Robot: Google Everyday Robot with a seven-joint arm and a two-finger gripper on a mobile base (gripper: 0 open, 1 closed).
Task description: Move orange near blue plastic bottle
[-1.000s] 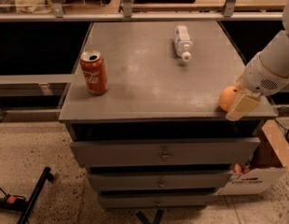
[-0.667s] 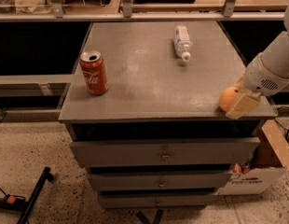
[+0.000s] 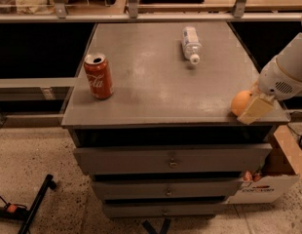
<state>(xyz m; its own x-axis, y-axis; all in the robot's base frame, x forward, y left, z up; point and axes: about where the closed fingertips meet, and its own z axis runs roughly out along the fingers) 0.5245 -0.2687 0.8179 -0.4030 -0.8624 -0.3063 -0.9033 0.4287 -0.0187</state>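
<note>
1. Gripper point(image 3: 252, 109) is down at the front-right corner of the counter point(image 3: 151, 96), just above the top. The white arm point(image 3: 287, 72) comes in from the right edge of my view.
2. Orange point(image 3: 239, 102): round, bright orange, smooth-looking skin, lighter on its upper left. I only see its left part. The gripper's cream-coloured end overlaps the right side and hides the rest.
3. The orange sits on the counter right at the front edge, close to the right corner. It's up against the gripper as far as I can see.
4. Open or closed on the orange: closed.
5. Blue plastic bottle point(image 3: 191, 43): lying on its side toward the back of the counter, a bit right of centre. Clear body w/ a pale label, white cap pointing toward the front. It's well apart from the orange, w/ bare grey top between them.
6. Red Coca-Cola can point(image 3: 98, 76): upright on the left side of the counter, opened top showing, far from both bottle and orange.
7. Under the counter are stacked grey drawers point(image 3: 173, 158). A cardboard box point(image 3: 280, 172) is on the floor at the right, beside the drawers.
</note>
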